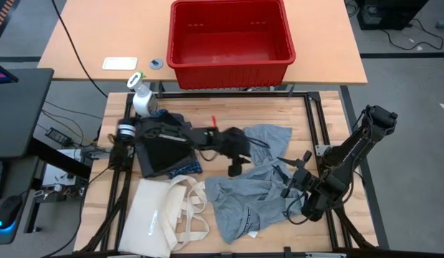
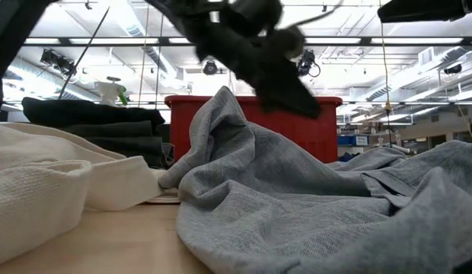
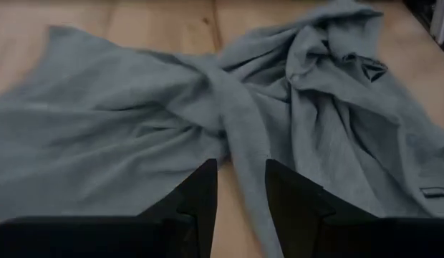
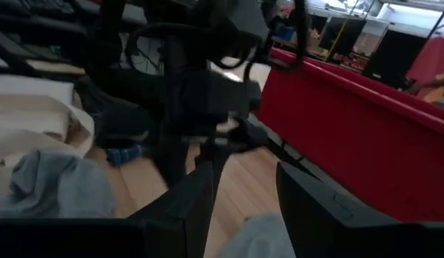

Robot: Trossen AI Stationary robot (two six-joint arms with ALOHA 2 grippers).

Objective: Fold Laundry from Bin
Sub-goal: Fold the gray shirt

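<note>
High view looks straight down; low view sits at desk point(image 1: 229, 122) level, facing the red bin point(image 1: 230, 39) both share.

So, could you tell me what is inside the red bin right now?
The red bin looks empty from above: only its bare red floor shows. The corner under its near wall is hidden.

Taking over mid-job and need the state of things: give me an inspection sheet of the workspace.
Surface: wooden table, bare along its far edge.
Job's things: red bin looks empty; light grey garments crumpled at centre-right; black piece folded at left, blue plaid edge beneath.
Clutter: cream tote bag, spray bottle.
Hands: left hand over the grey garments, fingers apart, holding nothing; right hand raised at the garments' right edge, fingers apart.
Cables: several on the floor at left.
Surroundings: a second table under the bin; monitor at far left.
</note>
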